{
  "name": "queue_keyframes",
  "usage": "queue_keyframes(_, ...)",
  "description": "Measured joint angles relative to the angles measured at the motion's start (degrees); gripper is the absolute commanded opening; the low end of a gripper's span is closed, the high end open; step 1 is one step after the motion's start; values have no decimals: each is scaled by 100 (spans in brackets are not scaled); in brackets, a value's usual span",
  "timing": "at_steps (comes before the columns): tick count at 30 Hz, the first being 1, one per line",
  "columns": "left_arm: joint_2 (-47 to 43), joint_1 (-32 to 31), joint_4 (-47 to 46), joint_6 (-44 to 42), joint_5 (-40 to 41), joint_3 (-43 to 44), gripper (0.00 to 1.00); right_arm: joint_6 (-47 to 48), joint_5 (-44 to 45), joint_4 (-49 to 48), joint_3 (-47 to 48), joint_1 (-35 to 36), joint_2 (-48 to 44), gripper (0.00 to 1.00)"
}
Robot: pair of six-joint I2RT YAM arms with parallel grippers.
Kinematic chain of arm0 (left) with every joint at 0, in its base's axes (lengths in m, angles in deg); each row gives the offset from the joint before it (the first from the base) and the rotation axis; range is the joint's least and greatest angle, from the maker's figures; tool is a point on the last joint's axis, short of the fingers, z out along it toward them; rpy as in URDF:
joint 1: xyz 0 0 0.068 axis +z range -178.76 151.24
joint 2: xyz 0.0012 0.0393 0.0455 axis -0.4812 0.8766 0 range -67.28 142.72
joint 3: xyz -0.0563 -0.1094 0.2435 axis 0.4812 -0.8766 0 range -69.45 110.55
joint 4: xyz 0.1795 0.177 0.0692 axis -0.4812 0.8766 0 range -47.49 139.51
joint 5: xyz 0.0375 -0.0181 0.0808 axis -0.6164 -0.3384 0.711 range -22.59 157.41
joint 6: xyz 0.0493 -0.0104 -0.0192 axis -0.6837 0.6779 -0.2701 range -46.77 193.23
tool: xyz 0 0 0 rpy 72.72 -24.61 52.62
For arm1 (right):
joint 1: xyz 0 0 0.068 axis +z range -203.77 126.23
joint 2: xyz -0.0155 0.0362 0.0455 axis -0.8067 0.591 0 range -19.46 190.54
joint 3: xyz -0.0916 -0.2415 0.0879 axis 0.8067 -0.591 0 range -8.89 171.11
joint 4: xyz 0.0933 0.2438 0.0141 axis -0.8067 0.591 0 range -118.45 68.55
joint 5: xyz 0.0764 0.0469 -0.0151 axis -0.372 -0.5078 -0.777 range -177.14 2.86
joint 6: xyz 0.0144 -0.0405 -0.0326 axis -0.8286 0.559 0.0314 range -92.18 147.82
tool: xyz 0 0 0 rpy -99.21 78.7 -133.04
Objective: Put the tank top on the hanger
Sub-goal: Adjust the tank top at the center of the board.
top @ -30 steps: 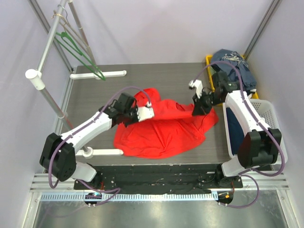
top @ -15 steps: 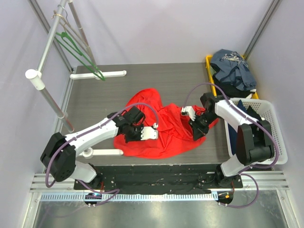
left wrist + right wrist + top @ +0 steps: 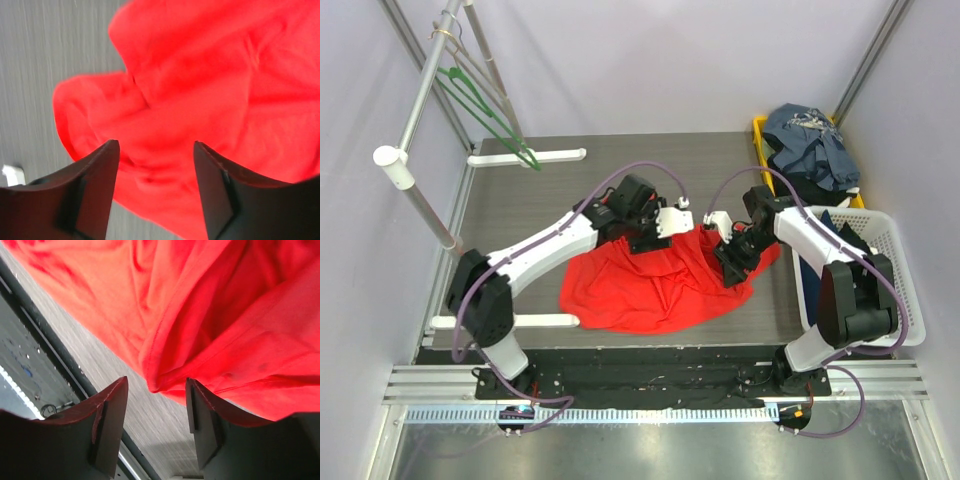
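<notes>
The table [image 3: 520, 200] is a dark grey wood-grain top, closed in by pale lavender walls [image 3: 670, 60]. A metal rack [image 3: 421, 85] leans up along the 10 o'clock side. The green hanger [image 3: 488, 120] hangs on that rack, off the table and well apart from the garment, with its long axis slanting from about 11 o'clock down to 5 o'clock. At 2 o'clock a yellow bin [image 3: 760, 125] holds dark blue clothes [image 3: 810, 140], and a white basket [image 3: 890, 240] sits just beside the table at 3 o'clock. The red tank top [image 3: 640, 290] lies crumpled on the near half of the table. Its long axis runs roughly from 8 o'clock to 2 o'clock, and it is too bunched to tell which end is the neck. The left gripper [image 3: 155, 145] hovers over the top's far edge with its jaws spread and nothing between them, only red fabric below. The right gripper [image 3: 156, 382] is at the top's 3 o'clock end, also released, with a hanging fold showing just past its parted tips and not pinched.
</notes>
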Motion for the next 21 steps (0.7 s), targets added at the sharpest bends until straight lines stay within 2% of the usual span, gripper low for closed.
queue_keyframes(3, 623, -160, -107, -55, -37, 599, 78, -175, -59, -70, 129, -129, -39, 59)
queue_keyframes(10, 1738, -680, -127, -273, -72, 1449, 80, -778, -400, -494, 229, -1187, -249, 60)
queue_keyframes(16, 2288, -763, -109, -426, -151, 1978, 71, -964, -686, -632, 229, -2159, -334, 60)
queue_keyframes(21, 2479, -734, -116, -549, -170, 2267, 57, -1001, -931, -638, 229, -2511, -581, 60)
